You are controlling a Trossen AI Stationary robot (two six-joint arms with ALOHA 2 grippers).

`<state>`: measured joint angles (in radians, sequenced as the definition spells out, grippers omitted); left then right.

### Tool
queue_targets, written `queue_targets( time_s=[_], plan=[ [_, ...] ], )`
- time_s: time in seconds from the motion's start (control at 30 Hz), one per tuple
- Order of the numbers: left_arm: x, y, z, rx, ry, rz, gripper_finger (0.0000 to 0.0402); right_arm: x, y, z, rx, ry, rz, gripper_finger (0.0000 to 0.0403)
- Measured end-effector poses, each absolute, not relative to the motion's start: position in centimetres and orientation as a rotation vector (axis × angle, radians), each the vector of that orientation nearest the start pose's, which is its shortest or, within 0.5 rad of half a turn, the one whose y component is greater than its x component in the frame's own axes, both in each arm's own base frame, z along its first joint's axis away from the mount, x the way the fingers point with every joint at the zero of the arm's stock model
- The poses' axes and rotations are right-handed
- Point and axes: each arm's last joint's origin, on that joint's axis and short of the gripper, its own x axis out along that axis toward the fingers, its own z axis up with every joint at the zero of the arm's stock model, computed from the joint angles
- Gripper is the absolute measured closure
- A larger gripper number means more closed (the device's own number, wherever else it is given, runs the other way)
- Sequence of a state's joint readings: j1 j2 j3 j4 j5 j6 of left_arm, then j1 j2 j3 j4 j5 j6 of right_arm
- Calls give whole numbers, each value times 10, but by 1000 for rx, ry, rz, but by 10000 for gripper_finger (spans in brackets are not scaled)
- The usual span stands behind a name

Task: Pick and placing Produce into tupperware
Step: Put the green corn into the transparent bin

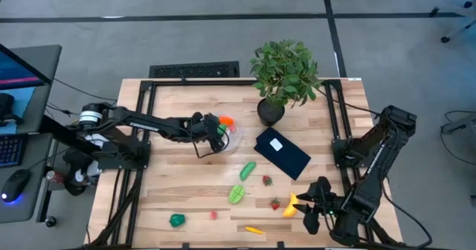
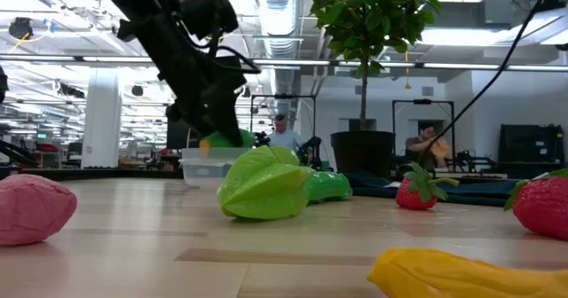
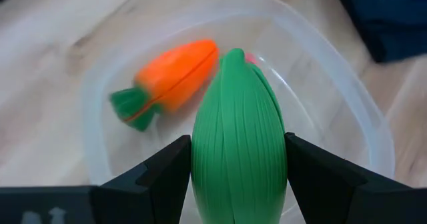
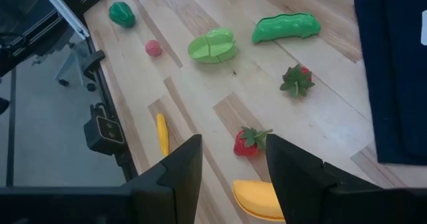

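The left arm was stretched across the table and its claw was closed on a green ribbed vegetable. The right arm was folded at the near right corner, its claw with fingers apart, holding nothing.

One tupperware; one carrot; two strawberries; one banana; one potted plant; one dark blue rectangle; two arms.

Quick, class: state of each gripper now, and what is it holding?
Left gripper: closed on a green ribbed vegetable, above the tupperware.
Right gripper: jaws open, empty, above the banana.
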<state>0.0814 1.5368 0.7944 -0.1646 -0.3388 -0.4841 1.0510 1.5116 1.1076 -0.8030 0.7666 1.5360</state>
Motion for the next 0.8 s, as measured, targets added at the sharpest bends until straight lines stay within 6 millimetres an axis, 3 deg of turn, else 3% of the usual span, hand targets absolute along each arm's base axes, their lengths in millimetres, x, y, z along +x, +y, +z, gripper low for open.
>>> queue_targets(
  time_s=[0.17,0.8],
  plan=[
    [291,33,162,-331,817,607,183,159,237,243,507,690,-327,246],
    [290,41,161,-341,815,646,183,159,237,243,485,694,-322,246]
  ],
)
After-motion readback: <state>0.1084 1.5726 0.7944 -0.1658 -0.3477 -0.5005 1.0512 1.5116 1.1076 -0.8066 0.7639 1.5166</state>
